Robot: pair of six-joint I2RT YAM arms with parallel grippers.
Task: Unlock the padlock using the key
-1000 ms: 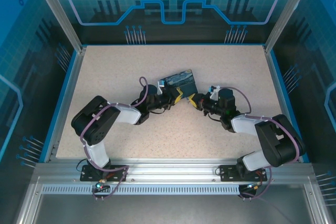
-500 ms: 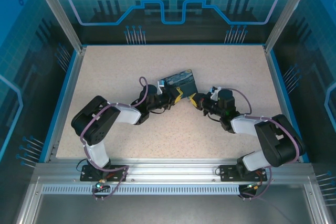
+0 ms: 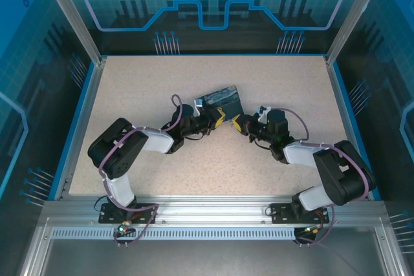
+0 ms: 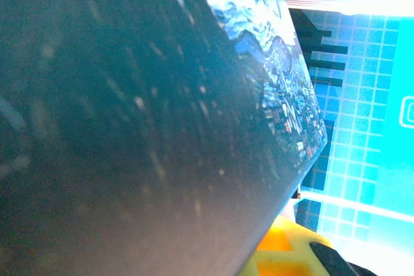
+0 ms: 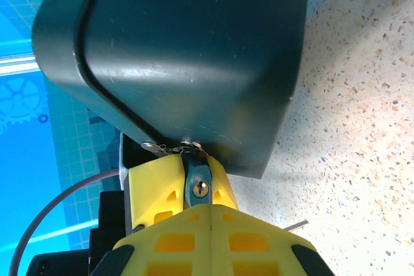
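The one speckled table (image 3: pixel 142 88) carries two robot arms, the left arm (image 3: pixel 123 150) and the right arm (image 3: pixel 336 176), with two yellow-tipped grippers, the left gripper (image 3: pixel 222 116) and the right gripper (image 3: pixel 239 123), one painting-printed box (image 3: pixel 220 99) and one small bluish padlock (image 5: pixel 199 182).

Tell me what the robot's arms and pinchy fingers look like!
Both the left arm and right arm are black with whitish shells on the middle part and purple cables looping along them. The left gripper and right gripper end in chunky yellow fingers with little cut-out windows.
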